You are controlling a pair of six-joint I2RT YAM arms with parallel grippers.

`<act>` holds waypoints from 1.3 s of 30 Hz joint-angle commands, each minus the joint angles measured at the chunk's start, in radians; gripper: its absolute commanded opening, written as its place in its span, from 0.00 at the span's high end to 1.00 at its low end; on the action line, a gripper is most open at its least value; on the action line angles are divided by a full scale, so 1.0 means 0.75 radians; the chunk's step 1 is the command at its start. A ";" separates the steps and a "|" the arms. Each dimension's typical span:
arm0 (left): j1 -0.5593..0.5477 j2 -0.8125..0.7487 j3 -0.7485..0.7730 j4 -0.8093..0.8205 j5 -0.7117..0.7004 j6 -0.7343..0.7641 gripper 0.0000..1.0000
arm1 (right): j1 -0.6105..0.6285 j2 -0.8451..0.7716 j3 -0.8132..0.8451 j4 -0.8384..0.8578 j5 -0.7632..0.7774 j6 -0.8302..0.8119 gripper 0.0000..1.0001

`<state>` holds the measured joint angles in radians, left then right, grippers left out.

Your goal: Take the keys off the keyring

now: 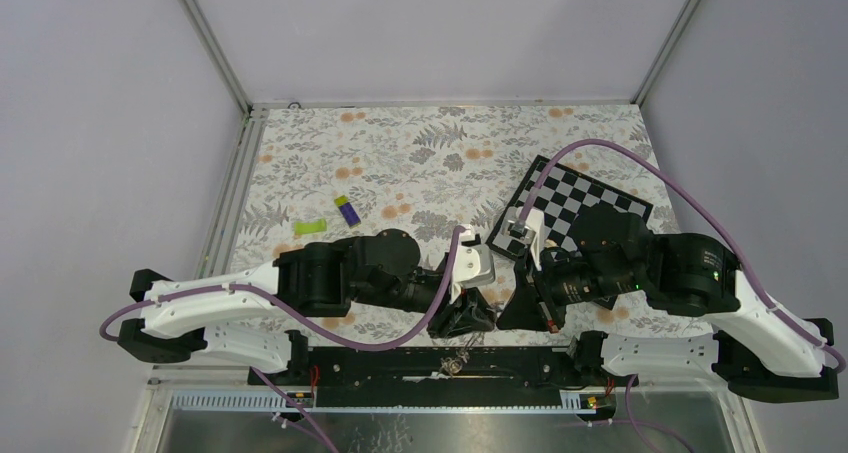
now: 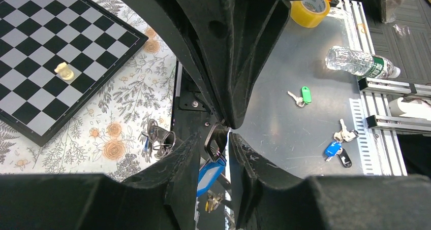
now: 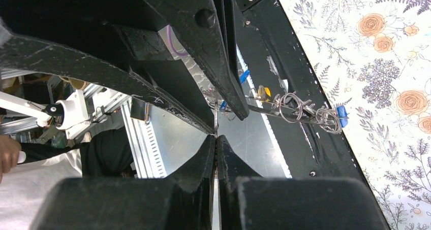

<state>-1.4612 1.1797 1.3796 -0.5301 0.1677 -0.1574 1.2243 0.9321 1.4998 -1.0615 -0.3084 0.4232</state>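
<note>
My left gripper [image 1: 470, 315] and right gripper [image 1: 522, 308] meet tip to tip over the table's near edge. In the left wrist view a dark loop, the keyring [image 2: 215, 141], hangs from the right gripper's pinched tips. It sits in the gap of my left gripper [image 2: 213, 138], whose fingers stand apart. A blue-tagged key [image 2: 210, 175] and a yellow-headed key [image 2: 212, 202] dangle below the ring. My right gripper [image 3: 215, 137] is shut with only a thin edge between its pads. A bunch of wire rings with a blue bit [image 3: 310, 112] hangs above the black rail.
A chessboard [image 1: 585, 205] with a pale piece [image 2: 64, 71] lies at the right. Purple and green blocks [image 1: 347, 210] sit mid-left. On the lower metal shelf lie a green-tagged key [image 2: 304, 94], blue and black keys [image 2: 337, 151], a water bottle [image 2: 362, 63] and yellow tape [image 2: 310, 7].
</note>
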 commanded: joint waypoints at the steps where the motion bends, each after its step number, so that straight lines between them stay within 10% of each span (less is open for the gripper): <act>1: 0.001 -0.020 0.022 0.066 -0.024 0.005 0.68 | 0.006 -0.013 0.005 0.088 -0.045 0.000 0.96; 27: 0.001 -0.015 0.024 0.075 0.010 0.005 1.00 | 0.006 -0.073 -0.035 0.134 0.020 -0.010 0.91; 39: 0.001 -0.083 -0.033 0.129 -0.119 0.003 1.00 | 0.006 -0.214 -0.111 0.314 0.184 -0.050 0.54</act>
<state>-1.4624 1.1744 1.3708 -0.5282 0.1474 -0.1623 1.2251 0.8085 1.4460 -0.9237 -0.2276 0.3996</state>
